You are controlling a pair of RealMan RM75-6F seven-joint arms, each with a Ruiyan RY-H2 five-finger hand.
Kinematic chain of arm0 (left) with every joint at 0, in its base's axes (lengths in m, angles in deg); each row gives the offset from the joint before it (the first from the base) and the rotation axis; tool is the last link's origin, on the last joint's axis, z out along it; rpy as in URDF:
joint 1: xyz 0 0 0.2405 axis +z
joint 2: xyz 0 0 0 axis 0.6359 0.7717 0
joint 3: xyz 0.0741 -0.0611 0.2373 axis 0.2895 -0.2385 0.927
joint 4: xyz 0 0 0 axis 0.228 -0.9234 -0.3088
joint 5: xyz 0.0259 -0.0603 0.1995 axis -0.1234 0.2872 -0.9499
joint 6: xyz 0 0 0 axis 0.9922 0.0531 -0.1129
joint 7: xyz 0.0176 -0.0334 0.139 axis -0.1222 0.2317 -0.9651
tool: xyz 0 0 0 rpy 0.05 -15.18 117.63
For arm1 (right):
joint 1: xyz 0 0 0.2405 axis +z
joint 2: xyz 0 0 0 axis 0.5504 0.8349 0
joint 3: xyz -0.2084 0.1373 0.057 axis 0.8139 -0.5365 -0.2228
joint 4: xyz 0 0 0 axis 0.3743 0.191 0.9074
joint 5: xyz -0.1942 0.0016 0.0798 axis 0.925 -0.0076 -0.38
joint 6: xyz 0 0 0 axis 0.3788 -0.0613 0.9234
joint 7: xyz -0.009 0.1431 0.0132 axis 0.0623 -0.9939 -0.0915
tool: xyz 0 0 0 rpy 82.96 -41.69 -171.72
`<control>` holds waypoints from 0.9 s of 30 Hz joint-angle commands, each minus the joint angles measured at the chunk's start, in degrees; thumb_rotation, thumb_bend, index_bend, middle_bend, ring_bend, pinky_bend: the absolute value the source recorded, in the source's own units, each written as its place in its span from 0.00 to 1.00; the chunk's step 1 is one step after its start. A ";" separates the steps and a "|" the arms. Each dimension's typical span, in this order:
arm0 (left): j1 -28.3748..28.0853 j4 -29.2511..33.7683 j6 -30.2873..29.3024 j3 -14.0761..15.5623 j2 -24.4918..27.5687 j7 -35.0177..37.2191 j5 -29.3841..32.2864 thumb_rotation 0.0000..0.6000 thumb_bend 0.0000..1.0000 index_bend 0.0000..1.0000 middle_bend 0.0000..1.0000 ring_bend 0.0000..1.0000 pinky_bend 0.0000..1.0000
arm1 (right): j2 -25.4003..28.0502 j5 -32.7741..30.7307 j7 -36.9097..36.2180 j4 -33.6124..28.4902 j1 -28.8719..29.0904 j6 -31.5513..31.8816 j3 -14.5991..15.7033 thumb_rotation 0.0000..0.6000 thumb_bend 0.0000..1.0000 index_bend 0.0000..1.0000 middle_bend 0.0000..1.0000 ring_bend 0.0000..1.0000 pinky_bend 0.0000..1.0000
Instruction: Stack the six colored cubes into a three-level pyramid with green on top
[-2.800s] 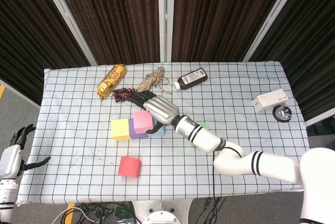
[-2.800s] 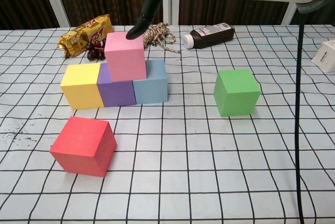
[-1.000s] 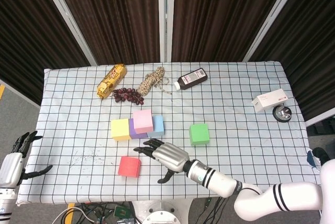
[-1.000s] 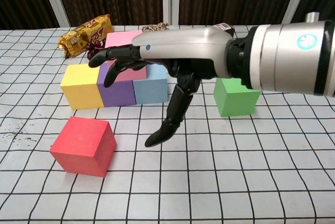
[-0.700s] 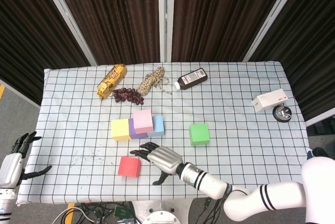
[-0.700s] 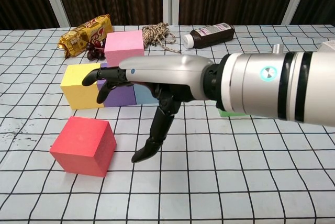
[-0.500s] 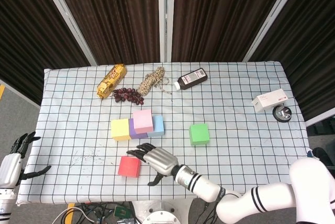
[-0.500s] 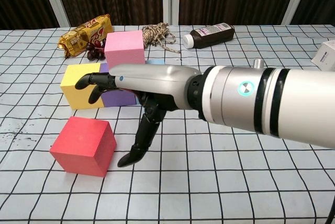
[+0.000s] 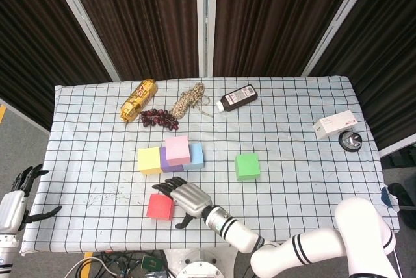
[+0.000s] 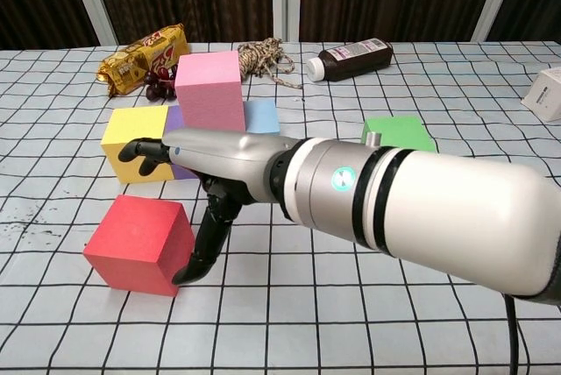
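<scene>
right hand (image 9: 185, 197): I'm spreading it over the red cube (image 10: 140, 244), gripping nothing
left hand (image 9: 14, 199): hanging open off the table (image 9: 305, 180)
green cube (image 9: 247, 165): sitting alone

Matt foam-like red cube (image 10: 140, 244), glossy silver robot hand (image 10: 206, 173), checked cloth (image 10: 289, 322).

Six cubes (image 9: 247, 165), one bottle (image 9: 236, 99), one box (image 9: 335, 124).
</scene>
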 commanded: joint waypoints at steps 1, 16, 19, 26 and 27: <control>0.02 -0.30 0.16 0.03 -0.14 0.22 0.06 1.00 0.00 0.04 0.18 0.00 0.04 | -1.20 -0.95 0.98 0.56 0.26 0.67 -0.16 1.00 0.00 0.00 0.10 0.00 0.00; 0.08 -2.00 0.26 -0.05 -0.94 1.16 0.06 1.00 0.00 0.04 0.18 0.00 0.05 | -6.60 -5.21 5.79 4.26 1.11 3.51 -1.18 1.00 0.06 0.00 0.22 0.00 0.00; 0.10 -2.15 0.29 -0.05 -0.99 1.27 0.08 1.00 0.00 0.04 0.18 0.00 0.04 | -6.83 -4.54 6.14 4.29 0.65 4.61 -1.32 1.00 0.09 0.00 0.25 0.00 0.00; -0.04 -2.11 0.49 0.04 -1.20 1.02 -0.11 1.00 0.00 0.04 0.18 0.00 0.05 | -6.42 -2.72 6.25 3.97 -0.56 5.82 -1.63 1.00 0.17 0.00 0.31 0.00 0.00; -0.07 -2.08 0.51 0.04 -1.21 0.95 -0.13 1.00 0.00 0.04 0.18 0.00 0.05 | -6.38 -2.60 6.17 3.98 -0.66 5.73 -1.69 1.00 0.17 0.00 0.32 0.00 0.00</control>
